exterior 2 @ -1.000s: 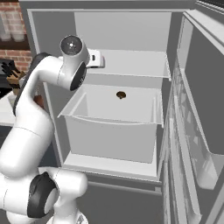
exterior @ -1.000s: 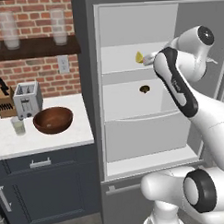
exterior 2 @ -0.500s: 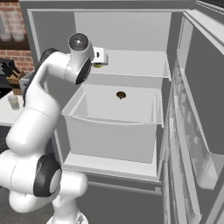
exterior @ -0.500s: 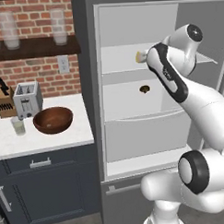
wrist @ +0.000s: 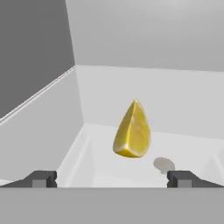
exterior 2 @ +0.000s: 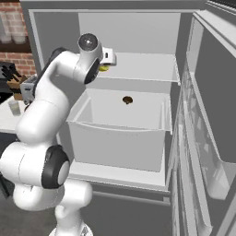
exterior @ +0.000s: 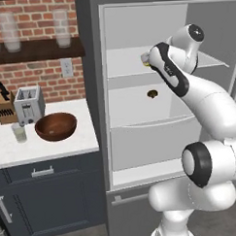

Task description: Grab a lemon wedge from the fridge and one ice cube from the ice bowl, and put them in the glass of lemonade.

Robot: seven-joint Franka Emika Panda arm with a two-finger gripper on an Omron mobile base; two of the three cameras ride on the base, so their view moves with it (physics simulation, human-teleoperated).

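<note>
We see the gripper with its jaws spread wide and nothing between them, low in the hand view, and the wedge standing point-up at centre frame beyond the tips, apart from them. In the left base view, the fridge stands open at centre; the bowl and the glass sit on the counter at left.

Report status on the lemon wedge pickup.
Gripper open, inside the fridge at the top shelf. Lemon wedge dead ahead between the fingertips, not gripped. Nothing in the way; small dark lump sits one shelf down.
</note>
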